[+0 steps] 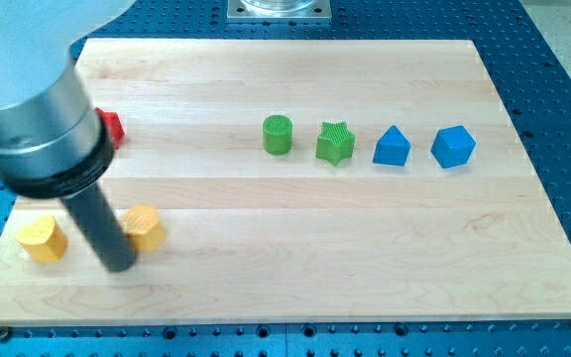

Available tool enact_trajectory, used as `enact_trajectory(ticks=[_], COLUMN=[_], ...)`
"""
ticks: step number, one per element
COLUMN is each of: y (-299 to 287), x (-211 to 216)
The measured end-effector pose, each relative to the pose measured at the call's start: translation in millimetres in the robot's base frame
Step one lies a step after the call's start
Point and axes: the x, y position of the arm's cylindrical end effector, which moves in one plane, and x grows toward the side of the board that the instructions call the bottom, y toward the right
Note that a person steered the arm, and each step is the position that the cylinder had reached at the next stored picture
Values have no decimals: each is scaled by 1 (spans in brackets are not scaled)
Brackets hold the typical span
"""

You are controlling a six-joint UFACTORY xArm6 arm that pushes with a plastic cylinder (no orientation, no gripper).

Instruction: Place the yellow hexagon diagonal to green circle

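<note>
The green circle stands upright in the board's upper middle. Two yellow blocks lie at the lower left. One looks hexagonal and sits right against the rod's right side. The other lies further left near the board's edge, and I cannot tell its shape. My tip rests on the board between the two yellow blocks, touching or almost touching the right one. The tip is far to the lower left of the green circle.
A green star, a blue triangle-like block and a blue angular block stand in a row right of the green circle. A red block is partly hidden behind the arm's grey body at the left.
</note>
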Motion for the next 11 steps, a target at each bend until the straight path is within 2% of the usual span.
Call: enact_trajectory(ticks=[1,2,3,4,5,6,7,8,9,10,11], y=[74,66,9,26,28,43,43,111,214,287,237], x=[-9,15,37,-20,-54,-57,-91,-92,-79,-49,-68])
